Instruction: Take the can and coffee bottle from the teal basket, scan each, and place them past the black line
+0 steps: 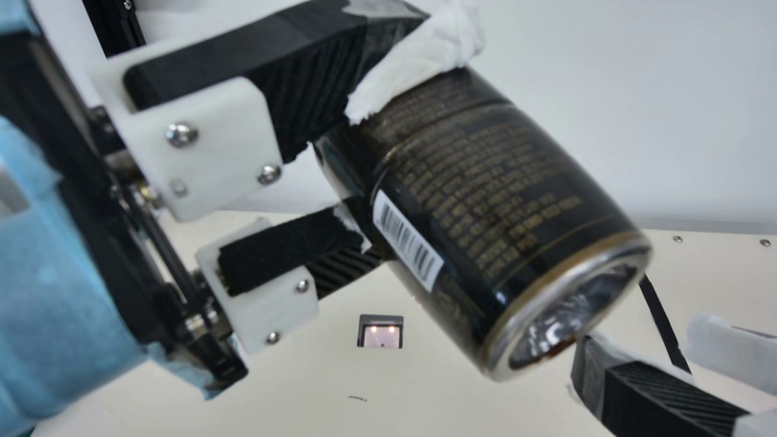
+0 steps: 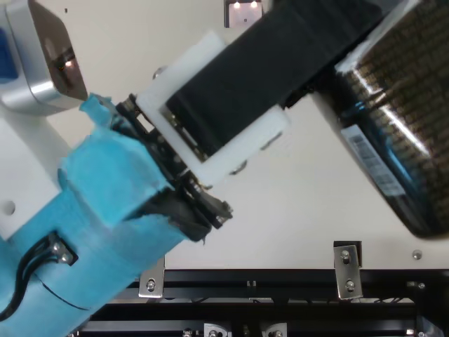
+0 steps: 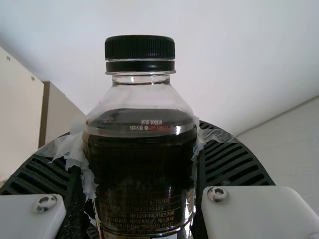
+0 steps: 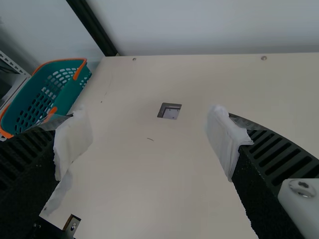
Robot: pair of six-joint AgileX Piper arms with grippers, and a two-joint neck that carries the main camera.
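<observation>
Main view: the coffee bottle (image 1: 485,200) hangs in the air above the table (image 1: 182,388), pinched between the two fingers of the left gripper (image 1: 391,155). It is tilted, its shiny base lowest and turned toward the right and the camera, and a white barcode label (image 1: 408,241) shows on its side. The top view also has the bottle, slanted, with the same label. In the left wrist view a dark ribbed cap (image 3: 140,50) tops the clear neck, dark liquid sits below, and both fingers touch the bottle's sides; ragged white wrapping (image 3: 79,154) clings to the fingertips.

Beyond the bottle, a small scanner window (image 1: 380,334) is set in the middle of the table, lights glowing in it, with a short dark mark (image 1: 357,398) on the near side of it. To the right, the black line (image 1: 661,315) runs across the tabletop. The right gripper (image 1: 640,355) is at the right, its fingers spread wide with bare space between them, which the right wrist view confirms; their tips carry white wrapping too. That view also shows the teal basket (image 4: 37,102), with orange handles, by the table's edge. A pale wall (image 1: 637,109) rises at the far side, and dark metal rails (image 2: 280,293) run along the near edge.
</observation>
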